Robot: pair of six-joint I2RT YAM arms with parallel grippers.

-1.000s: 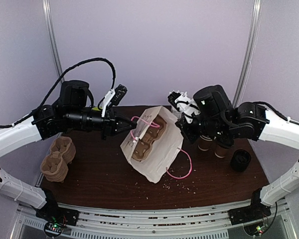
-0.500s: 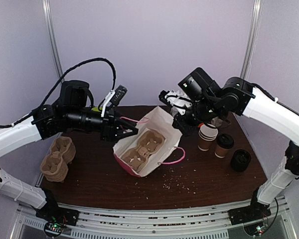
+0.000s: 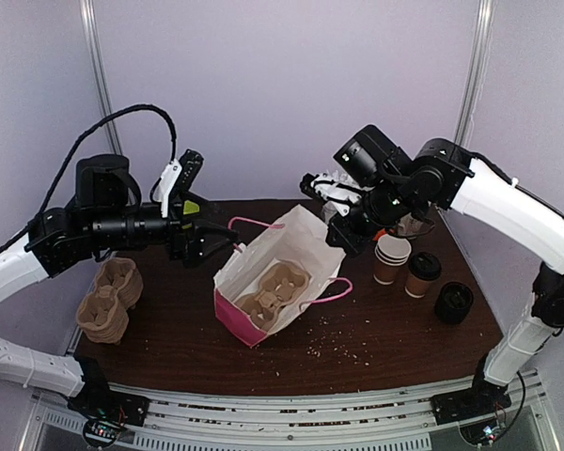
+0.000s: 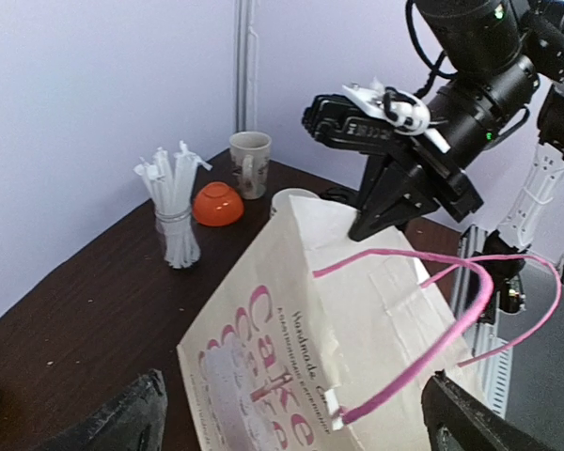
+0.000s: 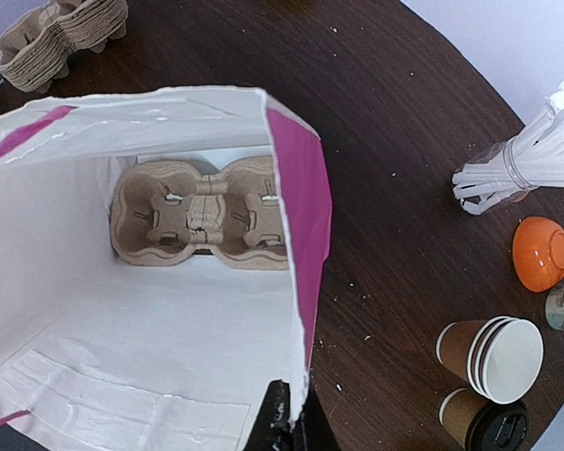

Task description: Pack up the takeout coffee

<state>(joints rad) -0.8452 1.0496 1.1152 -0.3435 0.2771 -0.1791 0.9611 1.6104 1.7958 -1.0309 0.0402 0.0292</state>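
Bag-opening step judged in hand: the paper bag (image 3: pixel 263 282) stands open-mouthed mid-surface with a pulp cup carrier (image 3: pixel 274 289) at its bottom. Its far right rim is pinched by the right end effector (image 3: pixel 338 228), jaws together on the paper, and the left end effector (image 3: pixel 216 246) is held just left of the bag, jaws apart, nothing gripped. The takeout coffee (image 3: pixel 423 273), lidded, is not yet packed and stands right of the bag beside a stack of unlidded cups (image 3: pixel 392 256); the next move is judged to call for it to be gripped upright and lowered into a carrier well.
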